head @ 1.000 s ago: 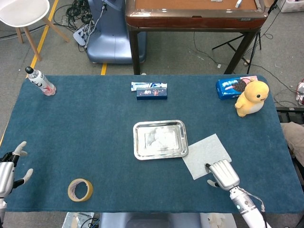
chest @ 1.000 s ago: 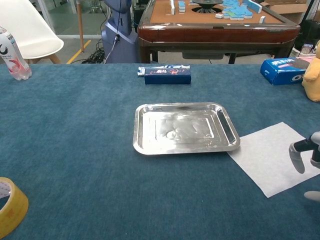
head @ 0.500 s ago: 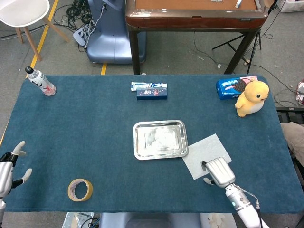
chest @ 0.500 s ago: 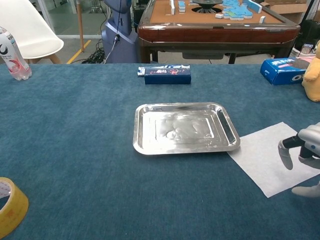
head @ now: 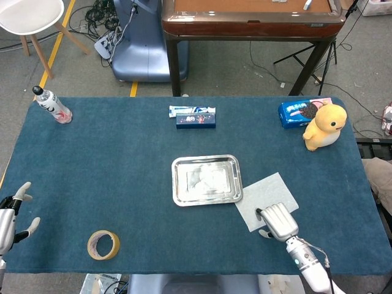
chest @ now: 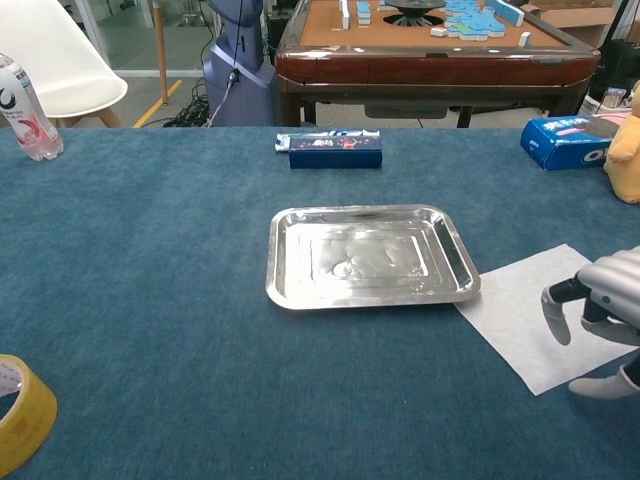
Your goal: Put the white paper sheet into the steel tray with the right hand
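The white paper sheet (head: 264, 196) (chest: 530, 303) lies flat on the blue table just right of the steel tray (head: 206, 179) (chest: 366, 256), its near-left corner close to the tray's rim. My right hand (head: 277, 221) (chest: 602, 310) hovers over the sheet's near edge, fingers curled downward with their tips close to the paper and the thumb below the sheet's edge; it holds nothing. The tray has nothing in it. My left hand (head: 11, 215) sits at the table's near-left edge, fingers spread and holding nothing.
A yellow tape roll (head: 103, 244) (chest: 18, 412) lies near the front left. A bottle (head: 52, 105) stands far left. A blue box (head: 195, 116) lies behind the tray. A cookie box (head: 297, 113) and a yellow plush duck (head: 324, 126) sit far right.
My right hand has moved left along the sheet's near edge, further over the paper. The sheet and tray have not moved. The left hand has shifted slightly.
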Controlling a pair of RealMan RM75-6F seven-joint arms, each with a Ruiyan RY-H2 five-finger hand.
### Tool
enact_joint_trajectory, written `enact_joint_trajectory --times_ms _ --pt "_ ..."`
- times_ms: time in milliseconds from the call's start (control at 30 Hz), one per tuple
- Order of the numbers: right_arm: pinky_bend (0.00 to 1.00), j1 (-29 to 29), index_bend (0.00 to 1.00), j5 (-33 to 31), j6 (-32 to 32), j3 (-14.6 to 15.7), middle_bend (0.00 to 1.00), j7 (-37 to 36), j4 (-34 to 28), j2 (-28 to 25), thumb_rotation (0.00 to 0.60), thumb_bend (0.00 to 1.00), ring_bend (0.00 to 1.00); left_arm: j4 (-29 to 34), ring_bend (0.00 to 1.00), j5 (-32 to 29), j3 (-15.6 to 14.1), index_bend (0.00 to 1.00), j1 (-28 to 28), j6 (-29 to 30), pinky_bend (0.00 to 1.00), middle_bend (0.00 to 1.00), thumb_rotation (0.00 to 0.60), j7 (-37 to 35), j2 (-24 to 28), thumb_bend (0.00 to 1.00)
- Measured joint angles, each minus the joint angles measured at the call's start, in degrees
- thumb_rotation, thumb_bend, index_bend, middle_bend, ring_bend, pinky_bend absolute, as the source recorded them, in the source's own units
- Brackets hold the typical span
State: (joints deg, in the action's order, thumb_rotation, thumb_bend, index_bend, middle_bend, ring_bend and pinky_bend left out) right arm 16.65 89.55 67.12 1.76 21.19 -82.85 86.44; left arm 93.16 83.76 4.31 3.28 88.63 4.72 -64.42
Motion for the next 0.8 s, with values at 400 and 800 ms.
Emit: enact_joint_trajectory --times_ms 400,800 --pt "1.00 1.1 0.56 -1.1 -1.4 0.0 1.00 0.6 0.8 1.6 0.600 0.00 1.00 0.1 0.29 0.0 0.1 0.11 -0.1 0.2 0.46 0.36 0.600 -0.3 0.2 0.26" --pt "1.00 1.7 0.56 -2.0 -2.2 0.1 1.00 1.1 1.5 2.6 0.600 0.01 1.00 0.2 0.29 0.0 0.3 0.11 -0.2 0.5 0.46 0.36 0.600 -0.7 0.4 0.26"
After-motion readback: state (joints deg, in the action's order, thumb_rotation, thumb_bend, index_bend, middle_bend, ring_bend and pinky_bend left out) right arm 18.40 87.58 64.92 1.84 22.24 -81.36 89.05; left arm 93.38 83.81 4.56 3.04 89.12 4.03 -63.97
